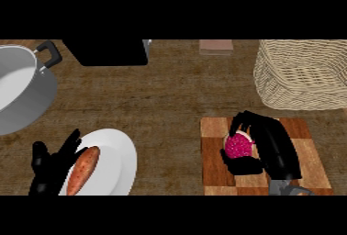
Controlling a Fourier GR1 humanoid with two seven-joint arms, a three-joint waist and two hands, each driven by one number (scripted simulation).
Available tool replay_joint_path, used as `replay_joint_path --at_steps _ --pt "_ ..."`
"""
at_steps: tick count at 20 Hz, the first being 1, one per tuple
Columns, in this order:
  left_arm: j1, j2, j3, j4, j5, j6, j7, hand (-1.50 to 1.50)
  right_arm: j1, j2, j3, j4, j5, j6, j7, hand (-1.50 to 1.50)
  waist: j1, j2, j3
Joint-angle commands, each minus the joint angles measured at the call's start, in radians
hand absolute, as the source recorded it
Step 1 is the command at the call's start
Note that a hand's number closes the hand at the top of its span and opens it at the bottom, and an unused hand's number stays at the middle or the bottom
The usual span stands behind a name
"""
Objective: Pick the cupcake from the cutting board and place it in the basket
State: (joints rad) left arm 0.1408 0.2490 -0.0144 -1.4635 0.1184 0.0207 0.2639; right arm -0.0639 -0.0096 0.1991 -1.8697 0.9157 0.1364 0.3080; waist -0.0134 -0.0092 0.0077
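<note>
Curling round the cupcake [238, 145], the right robot hand [267, 147] has its fingers arched over the pink frosting from the far side and its thumb tucked under the near side, so the cake is pinched between them while it sits on the cutting board [308, 156]; whether it has left the wood yet cannot be told from this steep angle; the grasp reads as set for a lift, and the carry has not begun. The basket [301, 75] stands on the counter [169, 101] beyond the board and slightly to the right, near but apart from it, its woven wall rising toward the camera; that wall is probably why the cake is held from above, since it will have to clear the rim before going down inside. Nothing lies between board and basket. The left robot hand [47, 170] rests at the lower left edge with fingers straight and spread, beside a white plate [119, 156] carrying a sausage-like orange thing [82, 169]; a steel pot [24, 92] sits far left, a black box [112, 51] at the back, and a small pinkish block [216, 47] beside it, all well away from the path.
</note>
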Motion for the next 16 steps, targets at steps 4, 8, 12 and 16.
replay_joint_path --at_steps 4,8,12,16 --pt "-0.017 -0.039 -0.029 0.065 -0.031 0.02 0.005 0.0 -0.177 0.009 -0.146 -0.282 -0.202 0.022 0.272 1.5 -0.005 0.006 -0.009" --pt "0.015 -0.058 -0.042 0.037 -0.051 0.039 0.002 0.0 -0.357 -0.066 -0.309 -0.305 -0.203 0.123 0.427 1.5 0.009 0.007 -0.009" --pt "-0.022 -0.002 0.013 0.043 -0.006 -0.016 0.039 0.0 -0.525 -0.151 -0.443 -0.273 -0.286 0.188 0.548 1.5 0.01 0.007 -0.009" --pt "-0.054 -0.033 -0.006 0.052 -0.028 0.006 0.053 0.0 -0.686 -0.256 -0.558 -0.069 -0.35 0.173 0.545 1.5 0.017 0.01 -0.008"
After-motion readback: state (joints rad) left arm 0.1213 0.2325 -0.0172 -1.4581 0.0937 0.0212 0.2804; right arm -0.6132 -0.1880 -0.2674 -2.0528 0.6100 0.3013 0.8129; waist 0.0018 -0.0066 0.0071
